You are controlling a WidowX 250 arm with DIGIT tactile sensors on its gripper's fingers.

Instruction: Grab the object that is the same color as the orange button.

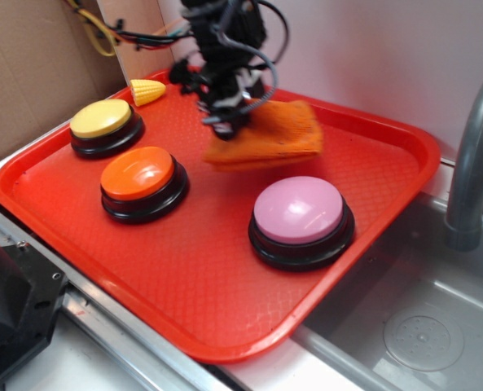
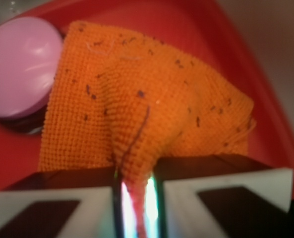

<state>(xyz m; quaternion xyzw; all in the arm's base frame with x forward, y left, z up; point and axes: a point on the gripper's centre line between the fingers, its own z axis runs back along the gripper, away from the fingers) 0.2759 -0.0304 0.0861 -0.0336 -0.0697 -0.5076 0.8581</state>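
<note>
The orange knitted cloth (image 1: 274,134) hangs just above the back of the red tray (image 1: 200,285), pinched at its left edge by my gripper (image 1: 225,118). In the wrist view a ridge of the cloth (image 2: 137,114) runs down between my two fingers, and the gripper (image 2: 136,198) is shut on it. The rest of the cloth spreads out over the tray (image 2: 196,29), next to the pink button (image 2: 18,64). The orange button (image 1: 139,175), a glossy dome on a black base, sits on the left of the tray, apart from the gripper.
A yellow button (image 1: 103,122) and a small toy corn (image 1: 147,91) lie at the tray's back left. The large pink button (image 1: 300,216) stands right of centre. A sink (image 1: 412,326) and grey faucet (image 1: 473,155) are on the right, cardboard (image 1: 29,65) behind.
</note>
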